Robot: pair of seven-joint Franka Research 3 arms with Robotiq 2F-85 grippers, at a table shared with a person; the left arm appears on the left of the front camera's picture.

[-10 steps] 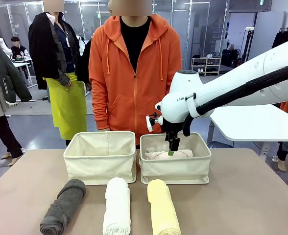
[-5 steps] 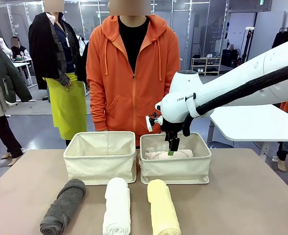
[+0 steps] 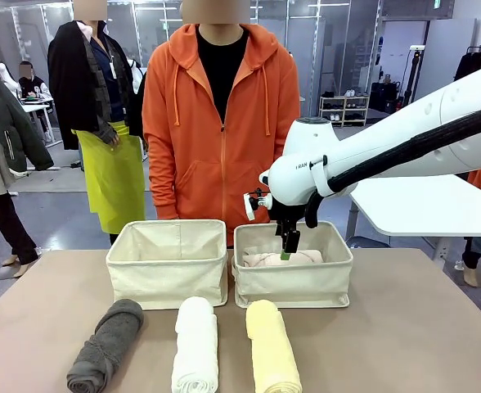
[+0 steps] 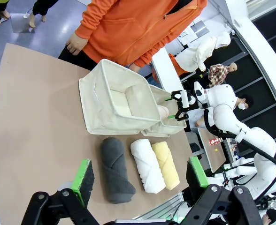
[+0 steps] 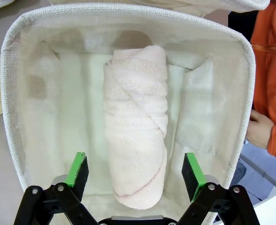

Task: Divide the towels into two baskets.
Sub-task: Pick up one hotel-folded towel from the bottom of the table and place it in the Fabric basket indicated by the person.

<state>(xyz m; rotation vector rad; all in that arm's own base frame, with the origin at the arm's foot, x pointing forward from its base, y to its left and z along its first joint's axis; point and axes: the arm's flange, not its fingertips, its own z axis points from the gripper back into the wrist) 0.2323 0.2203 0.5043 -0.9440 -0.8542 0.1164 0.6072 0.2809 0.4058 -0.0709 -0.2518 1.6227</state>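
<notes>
While the right gripper (image 3: pixel 288 246) is hanging spread wide and empty inside the right basket (image 3: pixel 294 288), just above the pink-beige towel (image 3: pixel 265 259), the front view is showing the grey towel (image 3: pixel 105 344), white towel (image 3: pixel 196 344) and yellow towel (image 3: pixel 271 348) lying on the table (image 3: pixel 404 327) near the empty left basket (image 3: pixel 167 274). In the left wrist view the left gripper (image 4: pixel 139 174) is hovering above those rolls, jaws wide, grasping nothing. In the right wrist view the pads (image 5: pixel 78 168) are flanking the pink roll without touching it; if the arm is lifting crookedly, a finger is risking a snag on loose terry or the soft wall.
</notes>
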